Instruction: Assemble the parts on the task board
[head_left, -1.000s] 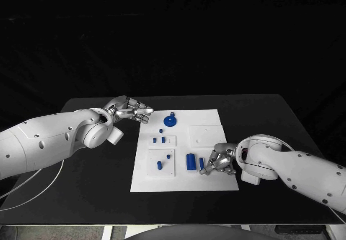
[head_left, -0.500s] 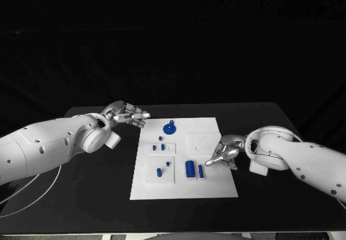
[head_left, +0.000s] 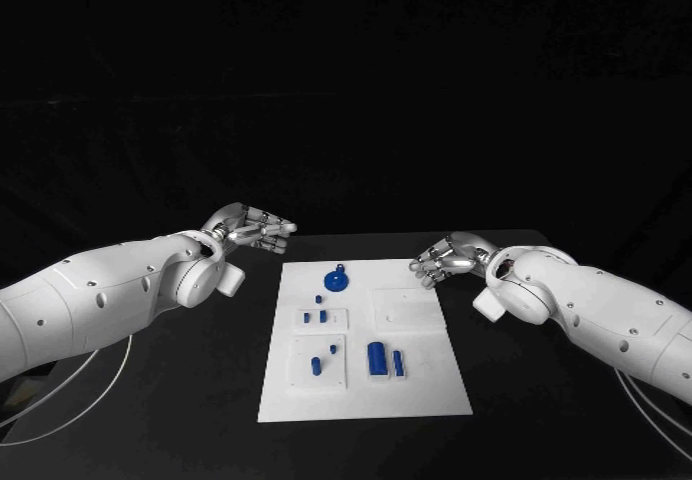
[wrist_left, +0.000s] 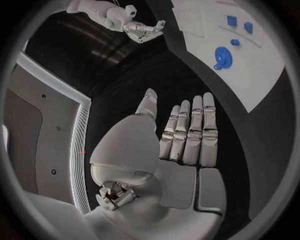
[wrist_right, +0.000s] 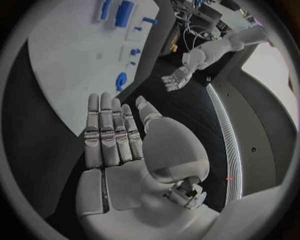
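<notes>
Both hands hang above the black table, fingers extended and holding nothing: left hand off the task board's far-left corner, right hand over its far-right edge. Most blue parts sit in white plates and holders on the board (round piece nearest the far end). Risk, as I judge it: a descending hand nudges small parts or shifts the board. Surroundings dark.

White board, blue parts on it, black surface, white arms with silver left hand and right hand
</notes>
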